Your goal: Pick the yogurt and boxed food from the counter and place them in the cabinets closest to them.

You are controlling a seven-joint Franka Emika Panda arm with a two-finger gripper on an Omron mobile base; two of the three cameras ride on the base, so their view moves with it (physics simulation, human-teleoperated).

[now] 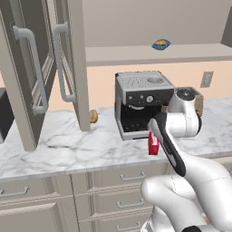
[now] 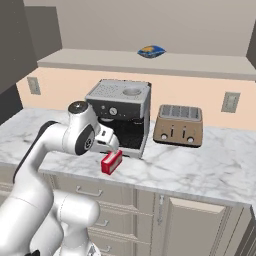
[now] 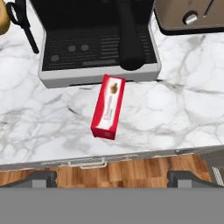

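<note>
At frame centre you see the boxed food (image 2: 111, 162) lying on the counter (image 2: 200, 167), just before the coffee machine (image 2: 120, 112)

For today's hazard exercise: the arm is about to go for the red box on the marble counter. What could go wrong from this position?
1. The boxed food lies right in front of the coffee machine; a descending open gripper might strike the machine's tray.
2. The box sits skewed to the fingers, so closing may twist or push it rather than grip it.
3. It lies fairly near the counter edge; a nudge could slide it off.
</note>
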